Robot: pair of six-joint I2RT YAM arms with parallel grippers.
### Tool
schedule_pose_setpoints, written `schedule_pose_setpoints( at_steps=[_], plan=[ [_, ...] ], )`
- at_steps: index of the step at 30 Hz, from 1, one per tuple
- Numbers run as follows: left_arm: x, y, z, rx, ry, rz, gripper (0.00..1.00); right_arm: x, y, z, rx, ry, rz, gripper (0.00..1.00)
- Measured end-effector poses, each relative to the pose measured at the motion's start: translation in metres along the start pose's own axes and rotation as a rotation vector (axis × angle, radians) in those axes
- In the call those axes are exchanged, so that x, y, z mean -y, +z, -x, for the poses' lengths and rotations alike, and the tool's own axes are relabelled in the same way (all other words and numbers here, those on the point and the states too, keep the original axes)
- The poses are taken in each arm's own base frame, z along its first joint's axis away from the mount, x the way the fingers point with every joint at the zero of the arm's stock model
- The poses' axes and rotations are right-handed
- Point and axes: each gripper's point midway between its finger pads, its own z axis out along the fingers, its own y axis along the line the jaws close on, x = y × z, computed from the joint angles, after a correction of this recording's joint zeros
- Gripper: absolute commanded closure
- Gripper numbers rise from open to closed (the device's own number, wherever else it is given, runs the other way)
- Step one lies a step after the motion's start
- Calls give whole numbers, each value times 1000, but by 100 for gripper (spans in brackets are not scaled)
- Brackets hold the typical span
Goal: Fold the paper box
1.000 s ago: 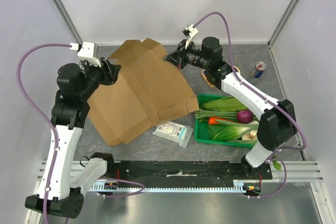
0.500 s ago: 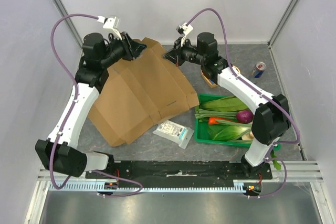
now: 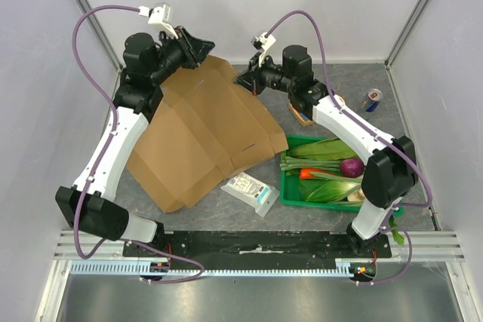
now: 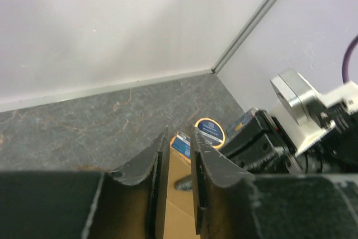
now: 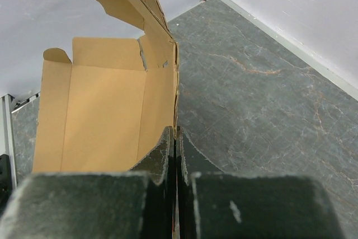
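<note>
Right gripper (image 5: 174,131) first: its fingers are pressed together on a thin cardboard edge that runs straight down between them, so I judge it clamped on the paper box. My left gripper (image 4: 179,134) has its fingers a narrow gap apart. I see cardboard only through that gap, with nothing pinched in it. From above it hangs over the far left corner of the box, apart from it.

Taking things by size, the grey stone-patterned table (image 3: 415,130) carries everything. The paper box (image 3: 204,133) takes up its middle and left, a brown sheet with scored panels. It is lifted at the far end, where my right gripper (image 3: 243,81) grips it, and slopes down toward my bases. The right wrist view shows its pale inner face (image 5: 100,116), a rounded tab at the left and a flap standing up behind. The green crate (image 3: 284,179) of vegetables sits just beside the near right corner. The white-and-blue packet (image 3: 249,191) lies by the near edge, and a drinks can (image 3: 370,99) stands well apart at the far right.

The fold looks only begun. To do this step well I should hold the right clamp firm and bring the left fingers down onto the far left flap. Both sides should then turn together along the scored crease, slowly enough not to tear the edge. The near panels must not slide onto the packet or the crate
</note>
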Motion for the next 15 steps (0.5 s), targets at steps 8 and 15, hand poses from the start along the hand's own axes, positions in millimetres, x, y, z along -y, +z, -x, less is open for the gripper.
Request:
schedule_pose_setpoints(
  at_steps=[8,15],
  plan=[
    [-24,17,-23,-51,-71,88,88,-6,2,0,1,-1,10,100],
    [-8,8,-74,-130,-123,68,88,1,2,-4,-9,18,-21,100]
  ],
)
